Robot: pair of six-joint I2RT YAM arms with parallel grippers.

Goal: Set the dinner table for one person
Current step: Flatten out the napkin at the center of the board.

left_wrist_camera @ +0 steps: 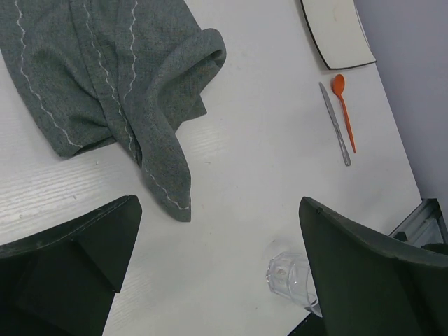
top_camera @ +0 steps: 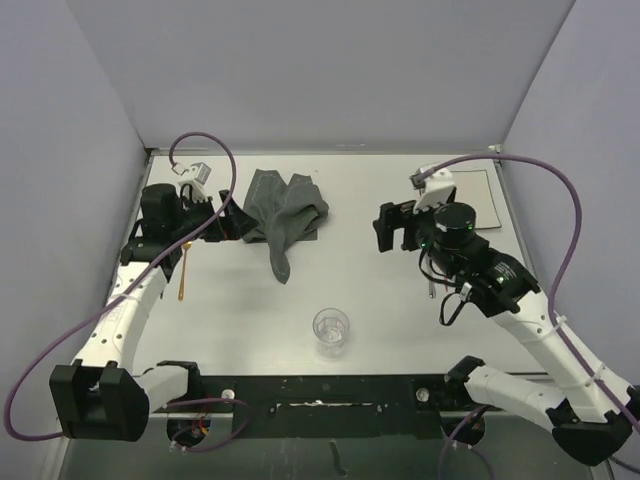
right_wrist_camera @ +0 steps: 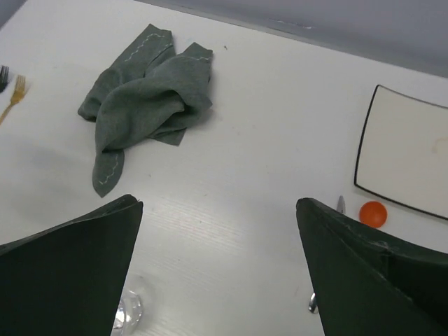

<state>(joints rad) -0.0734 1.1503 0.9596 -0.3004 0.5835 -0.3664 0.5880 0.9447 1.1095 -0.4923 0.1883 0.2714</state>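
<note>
**Dinner table (top_camera: 380, 300) waiting unset, both grippers hanging wide open**

The white dinner table is filling the whole workspace in front of the two arm bases, running back to the grey walls. The left gripper (top_camera: 222, 224) is hovering over the far left part, jaws spread wide and gripping nothing. Just beside it the dark grey placemat (top_camera: 285, 215) is lying in a crumpled heap, one stitched corner trailing toward the near edge. The right gripper (top_camera: 392, 228) is hanging over the far right part, jaws likewise fully apart and holding nothing.

A golden fork (top_camera: 184, 272) is lying on the left side under the left arm, well apart from the placemat. A clear glass (top_camera: 331, 330) is standing upright near the front edge, between the two arms. In the far right corner a white square plate (top_camera: 478, 195) with a dark rim is sitting flat, partly hidden by the right arm. From the left wrist view, an orange spoon (left_wrist_camera: 344, 112) and a metal knife (left_wrist_camera: 336, 126) are lying side by side, just beside that plate.
</note>
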